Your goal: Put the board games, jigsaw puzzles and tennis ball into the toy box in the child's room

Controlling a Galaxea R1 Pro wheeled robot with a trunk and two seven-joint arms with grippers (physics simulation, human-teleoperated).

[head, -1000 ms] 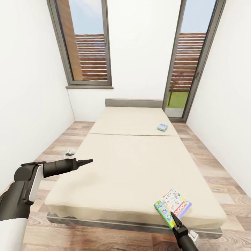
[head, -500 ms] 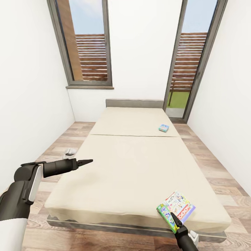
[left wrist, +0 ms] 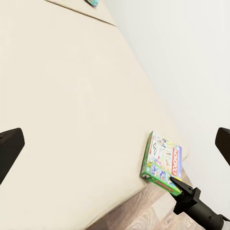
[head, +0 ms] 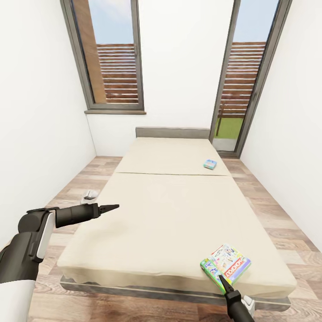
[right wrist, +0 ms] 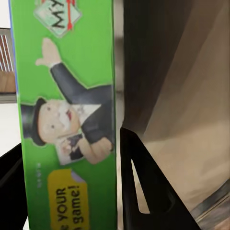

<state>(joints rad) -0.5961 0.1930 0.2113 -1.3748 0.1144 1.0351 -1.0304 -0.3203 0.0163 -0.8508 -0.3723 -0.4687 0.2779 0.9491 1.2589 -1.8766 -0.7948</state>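
Observation:
On the cream bed point(head: 170, 214), a green-edged board game point(head: 226, 266) lies near the front right corner. My right gripper point(head: 222, 281) is at the game's near green edge. In the right wrist view that green side point(right wrist: 67, 120) sits between the two fingers point(right wrist: 143, 191), which close on it. The left wrist view also shows this game point(left wrist: 163, 160) with the right gripper point(left wrist: 173, 182) at its edge. A small blue board game point(head: 209, 164) lies farther up the bed on the right. My left gripper point(head: 114, 206) hovers over the bed's left side, open and holding nothing, its fingers point(left wrist: 9, 148) spread wide.
White walls run close along both sides of the bed, with strips of wood-plank floor point(head: 76, 188) between. A small white part of my left arm shows left of the bed. A grey-framed window point(head: 112, 53) and a glass door point(head: 239, 80) stand behind the headboard.
The whole picture has shifted slightly as the camera moved. The green-edged game has turned a little at my right gripper. My left arm has kept its place.

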